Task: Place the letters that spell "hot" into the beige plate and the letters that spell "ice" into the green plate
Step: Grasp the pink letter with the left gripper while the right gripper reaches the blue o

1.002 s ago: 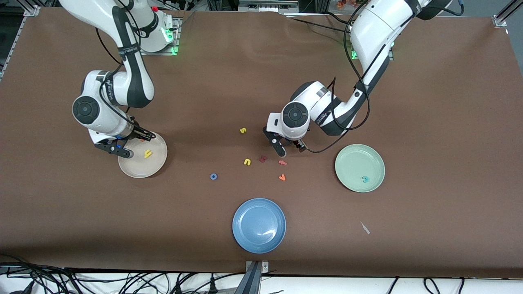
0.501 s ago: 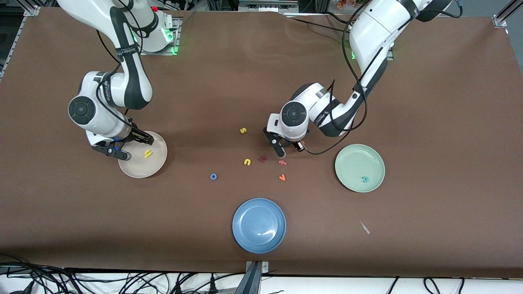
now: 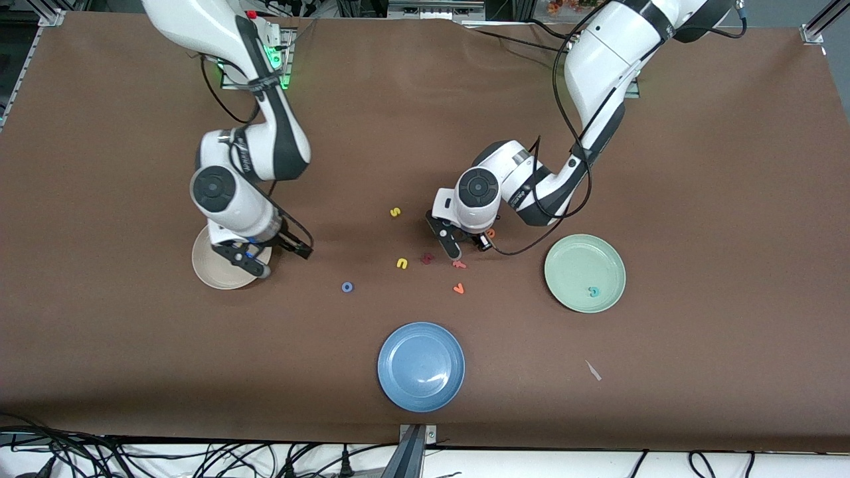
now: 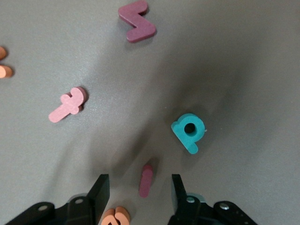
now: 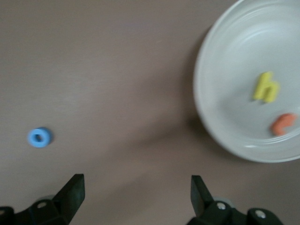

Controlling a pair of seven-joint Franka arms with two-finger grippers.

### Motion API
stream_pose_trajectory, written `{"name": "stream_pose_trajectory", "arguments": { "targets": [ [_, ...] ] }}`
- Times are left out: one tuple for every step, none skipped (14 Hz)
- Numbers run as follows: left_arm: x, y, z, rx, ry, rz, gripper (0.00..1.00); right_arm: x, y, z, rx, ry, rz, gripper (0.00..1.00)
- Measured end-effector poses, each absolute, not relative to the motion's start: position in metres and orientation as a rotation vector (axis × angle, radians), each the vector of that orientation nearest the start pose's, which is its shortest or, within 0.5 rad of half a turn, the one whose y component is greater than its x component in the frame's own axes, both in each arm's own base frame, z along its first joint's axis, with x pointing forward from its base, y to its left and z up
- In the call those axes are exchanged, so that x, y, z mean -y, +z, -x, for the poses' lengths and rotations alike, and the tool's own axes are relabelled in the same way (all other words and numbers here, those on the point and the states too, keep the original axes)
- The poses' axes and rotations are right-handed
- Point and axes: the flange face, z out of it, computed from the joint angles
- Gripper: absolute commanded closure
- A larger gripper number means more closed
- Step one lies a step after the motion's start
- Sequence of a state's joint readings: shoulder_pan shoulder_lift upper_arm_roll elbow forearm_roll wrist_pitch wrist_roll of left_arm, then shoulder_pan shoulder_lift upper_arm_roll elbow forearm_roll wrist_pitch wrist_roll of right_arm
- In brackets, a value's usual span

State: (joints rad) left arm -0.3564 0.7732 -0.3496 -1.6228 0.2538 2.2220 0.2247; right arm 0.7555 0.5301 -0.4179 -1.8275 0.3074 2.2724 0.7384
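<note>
Presently I noted the left tool (image 4: 138, 190) low over the counter (image 3: 697, 166), fingers parted either side of the dark red i (image 4: 146, 180) without gripping it. Right tool (image 3: 269, 259) hung released beside the beige plate (image 5: 225, 93), which held the yellow h (image 5: 266, 87) and orange t (image 5: 283, 123). Blue o (image 3: 347, 287) lay on the counter; teal c (image 3: 594, 291) sat in the green plate (image 3: 571, 255).

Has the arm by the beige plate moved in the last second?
Yes. The right gripper has left the beige plate and swung toward the blue o.
</note>
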Motion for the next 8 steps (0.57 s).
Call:
{"name": "stream_pose_trajectory", "arguments": {
  "targets": [
    [0.412,0.179,-0.536,-1.545,0.202,2.758,0.65,-0.252,0.258,-0.604,-0.879,0.040,3.002,0.00],
    [0.412,0.178,-0.535,-1.548,0.203,2.756,0.68,-0.263,0.254,-0.611,-0.880,0.026,3.000,0.00],
    [0.412,0.178,-0.535,-1.551,0.205,2.755,0.74,-0.273,0.249,-0.616,-0.867,0.015,3.002,0.00],
    [0.411,0.176,-0.534,-1.552,0.211,2.754,0.78,-0.284,0.244,-0.620,-0.847,0.006,3.006,0.00],
    [0.411,0.174,-0.533,-1.553,0.216,2.752,0.82,-0.294,0.239,-0.623,-0.828,-0.003,3.011,0.00],
    [0.411,0.174,-0.533,-1.555,0.214,2.750,0.92,-0.302,0.234,-0.627,-0.811,-0.012,3.017,0.00],
    [0.411,0.174,-0.534,-1.555,0.214,2.750,1.00,-0.310,0.228,-0.630,-0.794,-0.018,3.022,0.00],
    [0.411,0.174,-0.533,-1.555,0.215,2.750,1.00,-0.317,0.222,-0.632,-0.779,-0.024,3.028,0.00]
  ]
}}
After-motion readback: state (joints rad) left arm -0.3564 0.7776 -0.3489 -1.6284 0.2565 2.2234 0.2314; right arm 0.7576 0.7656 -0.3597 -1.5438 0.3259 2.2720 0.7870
